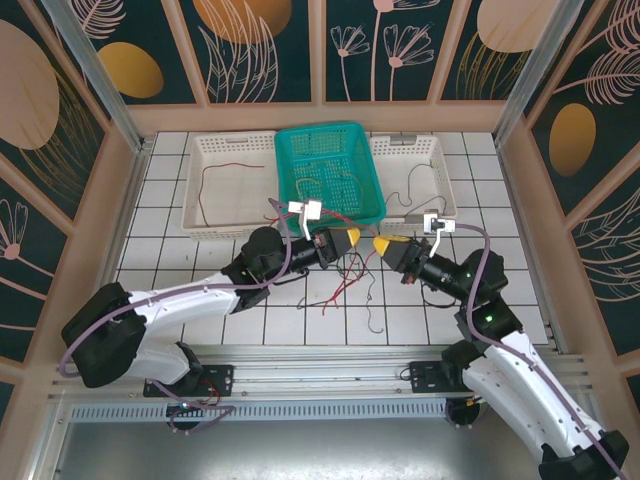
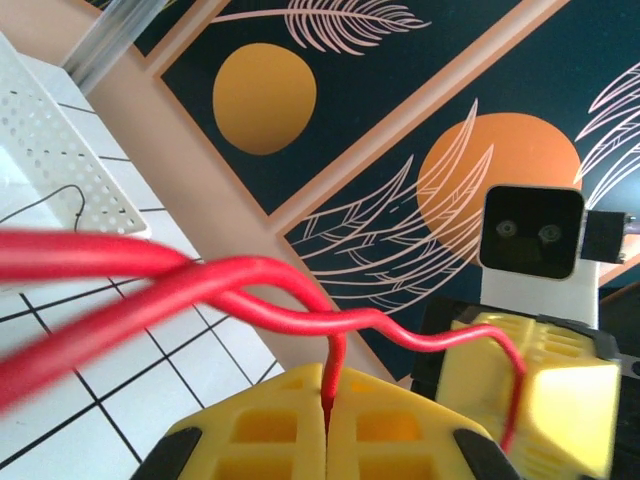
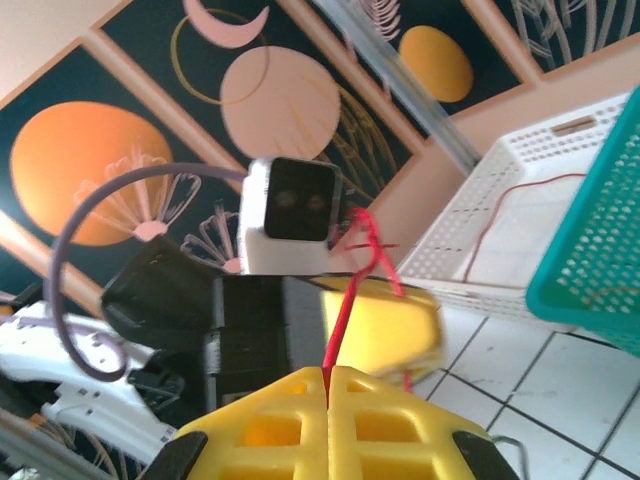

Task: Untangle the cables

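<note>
Both my pincers are clamped on the same red cable. My left pincer has its yellow fingers pressed together with the wire running up out of the seam. My right pincer is shut the same way on a thin red strand. They sit close together, nearly nose to nose, raised above the tiled table just in front of the teal basket.

I judge this to be the pulling-apart step: one wire is gripped at two points, ready to be drawn free of the rest. The next move calls for spreading my arms sideways, slowly, and watching whether the red loops slide open or cinch tight.

Between my pincers the cable is thin, glossy and springy. From my left wrist it doubles into two strands that cross twice, then bends over toward my right fingers. Below me the other cables lie in a loose snarl of red and black on the tiles.

One red wire lies in the left white basket, and a black one in the right white basket.
</note>
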### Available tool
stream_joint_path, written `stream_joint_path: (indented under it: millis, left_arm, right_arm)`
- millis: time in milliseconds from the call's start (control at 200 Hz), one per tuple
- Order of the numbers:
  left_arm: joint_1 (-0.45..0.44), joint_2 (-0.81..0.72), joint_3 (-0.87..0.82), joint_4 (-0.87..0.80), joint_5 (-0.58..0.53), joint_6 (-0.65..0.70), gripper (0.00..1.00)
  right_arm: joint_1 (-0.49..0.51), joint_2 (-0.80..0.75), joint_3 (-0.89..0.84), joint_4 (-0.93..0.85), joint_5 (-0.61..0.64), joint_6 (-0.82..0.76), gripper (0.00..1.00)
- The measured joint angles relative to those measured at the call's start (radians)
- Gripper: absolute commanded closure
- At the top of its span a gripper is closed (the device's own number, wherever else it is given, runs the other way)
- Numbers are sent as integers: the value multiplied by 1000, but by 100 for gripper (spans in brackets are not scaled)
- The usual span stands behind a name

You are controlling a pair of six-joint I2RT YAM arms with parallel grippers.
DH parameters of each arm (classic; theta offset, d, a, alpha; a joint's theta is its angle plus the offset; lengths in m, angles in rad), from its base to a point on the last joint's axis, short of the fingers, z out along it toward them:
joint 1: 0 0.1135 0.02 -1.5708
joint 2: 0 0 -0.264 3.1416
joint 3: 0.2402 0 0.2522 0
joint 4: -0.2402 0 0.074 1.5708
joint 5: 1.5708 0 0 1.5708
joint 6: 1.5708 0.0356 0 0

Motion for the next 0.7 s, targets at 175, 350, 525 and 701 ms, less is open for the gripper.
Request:
stream_joint_path:
  millis: [175, 350, 525, 701]
  left_arm:
    - [-1, -101, -22, -134, -57, 55, 100]
    - [2, -201, -23, -323, -119, 132, 100]
    - [52, -301, -45, -491, -146, 192, 100]
    - [140, -410, -56, -635, -173, 243, 100]
  right_arm:
    - [0, -20, 18, -121, 162, -22, 100]
    - [-2, -60, 18, -224, 324, -22, 100]
    - [-37, -102, 18, -320, 452, -18, 100]
    - [-128, -107, 17, -413, 505, -5, 100]
